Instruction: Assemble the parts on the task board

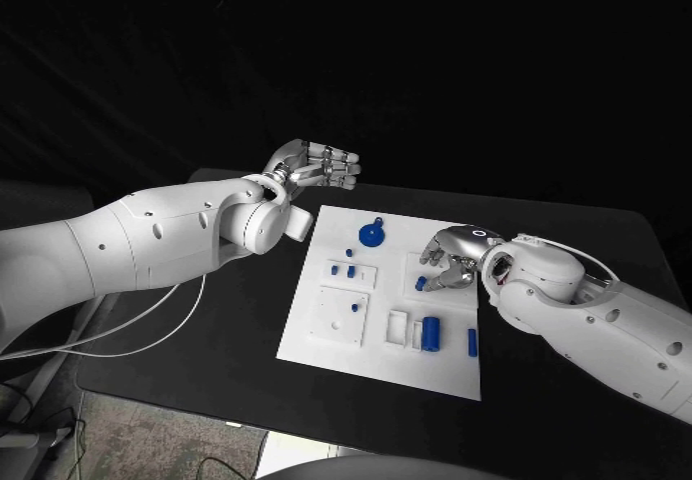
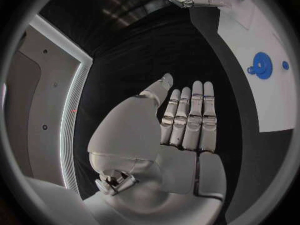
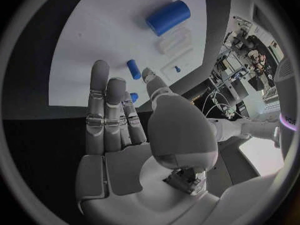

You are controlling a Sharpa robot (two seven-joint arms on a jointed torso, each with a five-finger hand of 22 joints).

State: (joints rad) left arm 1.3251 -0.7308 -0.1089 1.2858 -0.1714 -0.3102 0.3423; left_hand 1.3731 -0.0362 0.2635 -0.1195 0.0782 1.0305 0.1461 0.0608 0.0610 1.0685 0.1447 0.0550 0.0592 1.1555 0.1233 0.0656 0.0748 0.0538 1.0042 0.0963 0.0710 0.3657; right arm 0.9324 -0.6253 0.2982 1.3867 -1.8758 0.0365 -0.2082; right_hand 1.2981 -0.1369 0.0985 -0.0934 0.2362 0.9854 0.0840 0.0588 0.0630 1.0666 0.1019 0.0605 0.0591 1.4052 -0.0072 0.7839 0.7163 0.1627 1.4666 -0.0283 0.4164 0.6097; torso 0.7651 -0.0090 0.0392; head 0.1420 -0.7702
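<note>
White task board (image 1: 450, 370) with blue parts (image 1: 431, 329) in recesses

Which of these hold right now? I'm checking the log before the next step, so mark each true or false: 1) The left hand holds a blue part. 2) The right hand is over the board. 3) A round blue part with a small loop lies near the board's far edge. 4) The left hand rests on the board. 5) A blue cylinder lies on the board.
1) False: the left hand holds nothing, its fingers straight and together.
2) True: the right hand is above the board, by a small blue part.
3) True: the round part lies there.
4) False: it is off the board, beyond its far left corner.
5) True: the cylinder lies near the near edge.
</note>
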